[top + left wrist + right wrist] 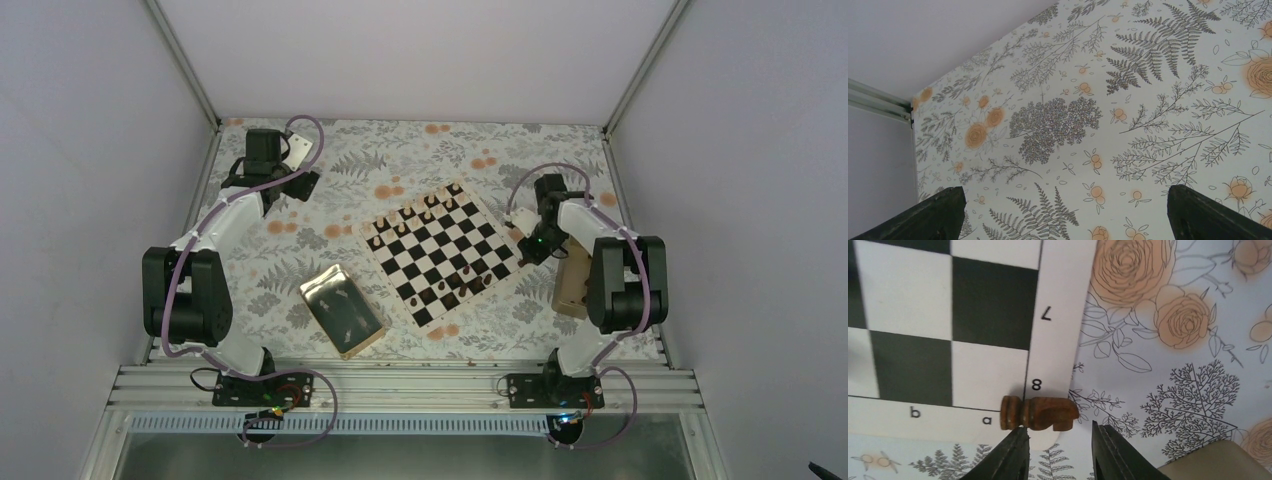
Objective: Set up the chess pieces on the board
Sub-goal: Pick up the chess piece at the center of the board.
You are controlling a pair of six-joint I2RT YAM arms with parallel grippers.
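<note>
Right claw parted, gripping nothing, one dark chess piece on its side just beyond its tips, on the board rim corner, open tabletop rightward, left claw spread wide above flowered tabletop

One black-and-cream checkered flat board, one shiny gold rectangular tray, one small tan box, two black-and-white robot arms; tiny wooden chess pieces too small to count.
</note>
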